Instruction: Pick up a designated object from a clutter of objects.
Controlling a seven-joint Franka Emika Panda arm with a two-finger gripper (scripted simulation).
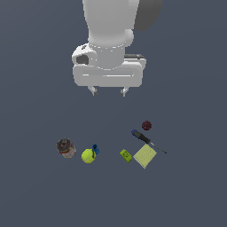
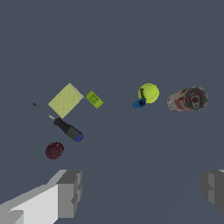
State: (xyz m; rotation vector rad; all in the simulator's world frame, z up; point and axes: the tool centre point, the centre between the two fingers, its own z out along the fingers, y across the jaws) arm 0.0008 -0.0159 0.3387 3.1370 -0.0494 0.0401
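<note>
Fingers (image 1: 108, 91) spread wide above empty floor; thin, square, pale yellow-green pad (image 1: 145, 156) off to one side.

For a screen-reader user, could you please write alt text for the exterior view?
A white robot hand hangs open above small items on a dark floor: a can, tennis ball, green block, pale pad, screwdriver and dark red ball.
</note>
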